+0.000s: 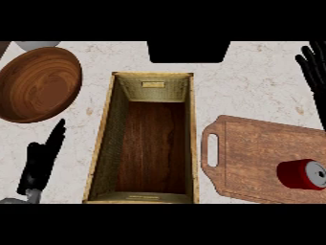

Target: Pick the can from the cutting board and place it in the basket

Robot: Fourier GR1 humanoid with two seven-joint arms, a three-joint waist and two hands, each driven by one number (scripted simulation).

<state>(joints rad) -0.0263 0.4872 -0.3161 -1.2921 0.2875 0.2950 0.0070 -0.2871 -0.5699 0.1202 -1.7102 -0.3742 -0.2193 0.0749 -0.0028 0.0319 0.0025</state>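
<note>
1. Can [301, 175]: red, with a grey top. It seems to stand upright on the board [257, 153], near the board's lower right corner.
2. No hand touches the can, and it is outside the basket [107, 143].
3. The board is brown wood and lies on the marble counter [257, 91], right of the basket and a little apart from it. Its slotted end faces the basket.
4. The basket stands at the middle of the counter. It is long and narrow, with woven walls, a pale rim and a dark wooden floor. A small tag [153, 84] sits on its far wall. Nothing lies inside it.
5. The right hand [322, 72] shows at the upper right edge, beyond the board's far corner. Its fingers are straight and spread, pointing up, and it holds nothing. Its forearm runs down the right edge and passes just beside the can.
6. The left hand [42, 160] shows at the lower left, left of the basket and apart from it. Its fingers are straight and together, pointing up and slightly right, with nothing in them.
7. A round wooden bowl [35, 83] rests on the counter at the upper left, above the left hand and apart from the basket.
8. A black block [189, 51] sits at the counter's far edge, just beyond the basket's far end.
</note>
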